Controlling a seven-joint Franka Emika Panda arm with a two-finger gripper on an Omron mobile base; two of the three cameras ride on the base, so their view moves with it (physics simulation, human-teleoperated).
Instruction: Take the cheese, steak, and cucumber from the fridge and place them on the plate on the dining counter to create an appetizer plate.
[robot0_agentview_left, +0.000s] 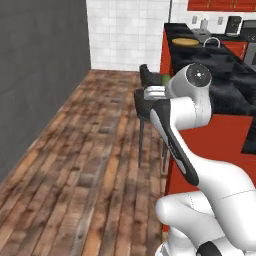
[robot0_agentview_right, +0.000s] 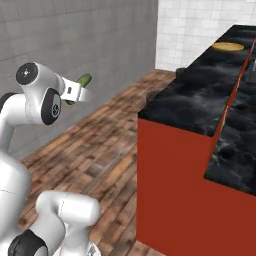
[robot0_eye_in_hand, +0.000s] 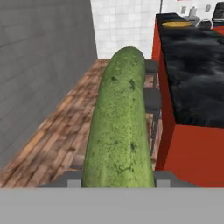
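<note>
The cucumber (robot0_eye_in_hand: 119, 127) has a matt, pebbled green skin, mottled with darker flecks and faint pale streaks. The dining counter (robot0_agentview_right: 200, 100) carries a glossy black marbled worktop with grey veining that catches the light, over a plain, smooth red front panel with a flat finish. The floor (robot0_agentview_left: 90, 150) is wood plank, streaked brown and grey, worn-looking with a slight sheen. The side wall (robot0_agentview_left: 40, 65) is dull grey tile; the far wall (robot0_agentview_left: 125, 35) is white tile. The plate (robot0_agentview_right: 227, 47) looks smooth, with a yellow rim. The arm's (robot0_agentview_left: 200, 100) shell is smooth white plastic with dark joints.
</note>
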